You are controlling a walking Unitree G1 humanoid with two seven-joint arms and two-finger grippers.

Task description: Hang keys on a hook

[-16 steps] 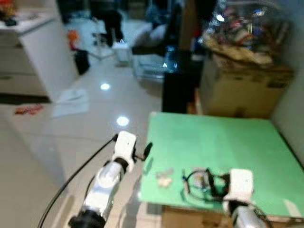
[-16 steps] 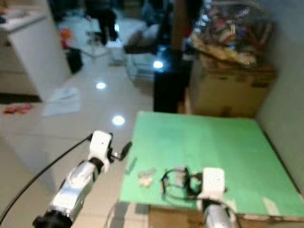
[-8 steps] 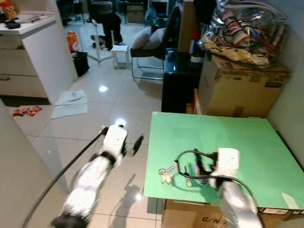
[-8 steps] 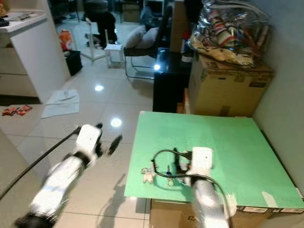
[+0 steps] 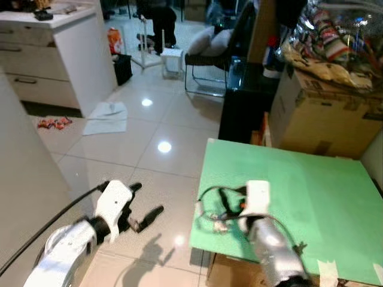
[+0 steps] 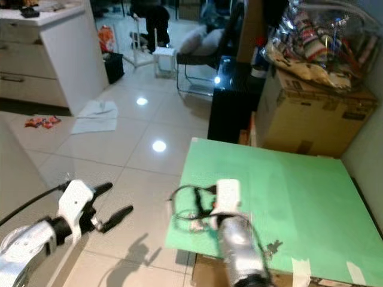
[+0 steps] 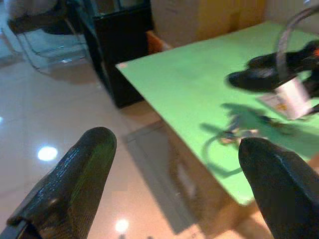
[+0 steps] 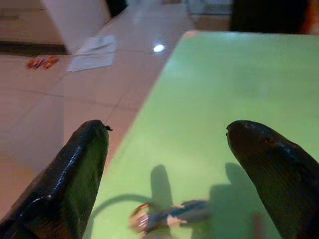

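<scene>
Left to right: I am holding the left gripper (image 5: 145,206) over the tiled floor (image 5: 149,119), just off the near-left edge of the green table (image 5: 311,197), its two black fingers (image 7: 75,184) spread wide apart and gripping nothing. The keys (image 8: 164,216) are lying on the green surface near that near-left corner, a ring with a small cluster attached, touching neither gripper. I am keeping the right gripper (image 5: 218,206) low over the same corner; its fingers (image 8: 269,169) are standing well apart, empty, with the keys lying below the gap between them. Cardboard boxes (image 5: 323,113) are standing beyond the table's far edge.
</scene>
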